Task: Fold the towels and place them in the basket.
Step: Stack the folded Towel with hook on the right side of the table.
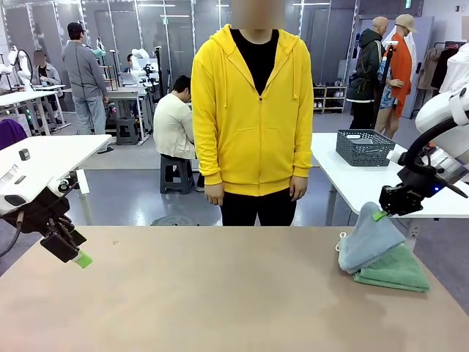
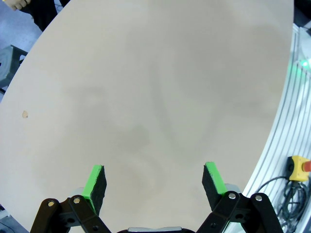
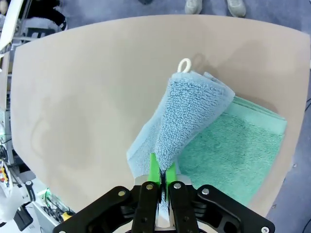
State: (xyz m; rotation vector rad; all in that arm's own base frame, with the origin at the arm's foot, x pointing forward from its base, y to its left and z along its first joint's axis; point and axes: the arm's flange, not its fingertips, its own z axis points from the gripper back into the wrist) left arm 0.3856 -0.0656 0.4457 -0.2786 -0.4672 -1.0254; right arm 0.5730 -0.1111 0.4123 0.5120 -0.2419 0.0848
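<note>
At the table's right end a folded green towel (image 1: 396, 270) lies flat. On top of it a pale grey-blue towel (image 1: 370, 240) is pulled up into a peak. My right gripper (image 1: 381, 213) is shut on that peak, holding the cloth. From the right wrist the blue towel (image 3: 187, 114) hangs from the shut fingers (image 3: 154, 170) over the green towel (image 3: 233, 153), its white loop (image 3: 184, 64) at the far corner. My left gripper (image 1: 79, 257) hovers open at the table's left edge; its pads (image 2: 95, 182) stand wide apart over bare tabletop. The dark grey basket (image 1: 365, 147) stands on a white table behind.
A person in a yellow hoodie (image 1: 253, 110) stands at the far side, hands down. The tan table (image 1: 205, 293) stretches between the arms. An emergency-stop box (image 2: 299, 167) with cables lies off the table's edge in the left wrist view.
</note>
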